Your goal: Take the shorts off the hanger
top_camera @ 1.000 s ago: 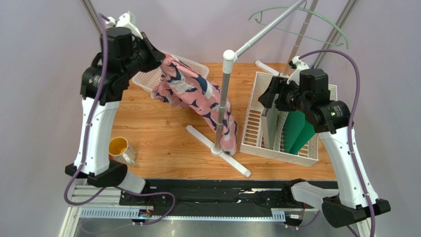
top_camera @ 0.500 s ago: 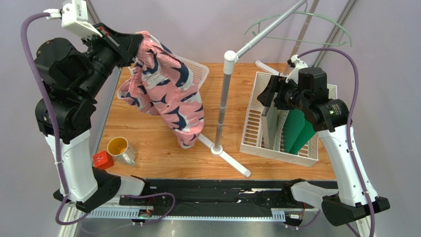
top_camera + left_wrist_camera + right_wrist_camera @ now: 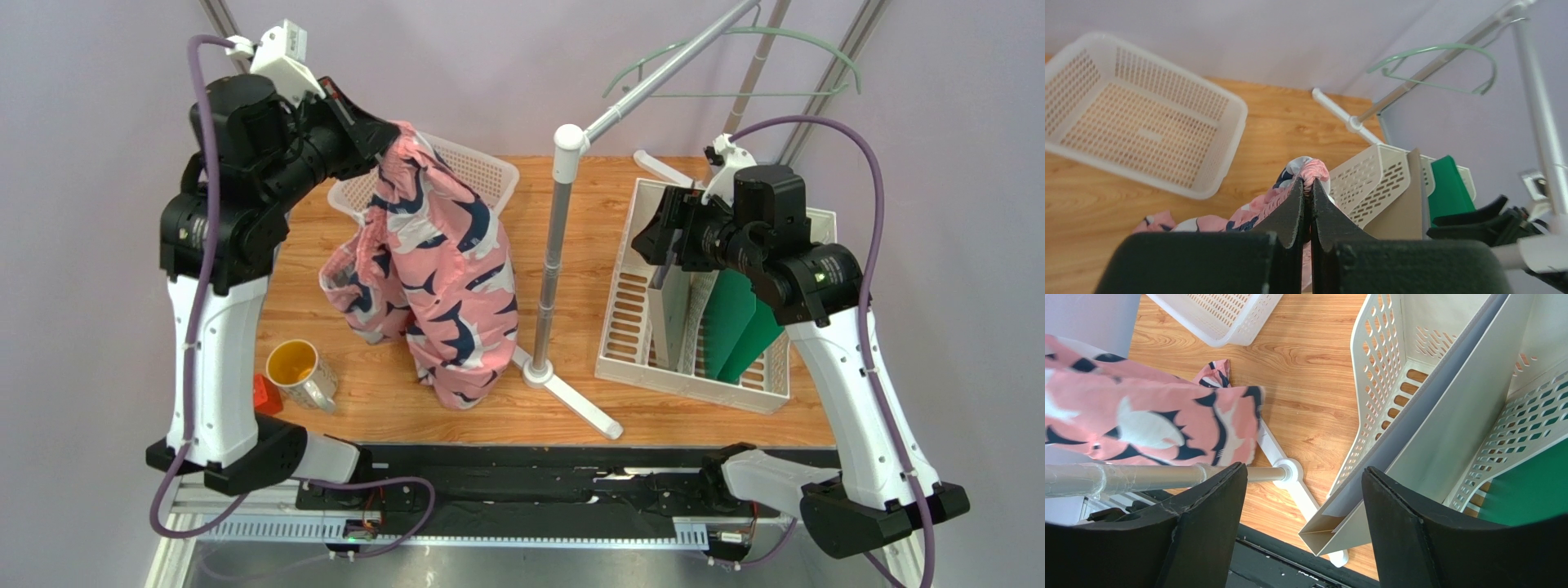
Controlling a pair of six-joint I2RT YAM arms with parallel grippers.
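Shorts (image 3: 429, 282): off hanger (image 3: 1438, 47), suspended from left gripper (image 3: 378, 141); jaws clamped tight on bunched fabric edge. Fabric hangs over table (image 3: 393, 417) in front of white basket (image 3: 485, 165), lower end near base of rack pole (image 3: 550, 263). Hanger: bare, on rack arm, well apart from shorts. Right gripper (image 3: 1304, 471): jaws spread wide, holding nothing, positioned over slotted file tray (image 3: 620, 325).
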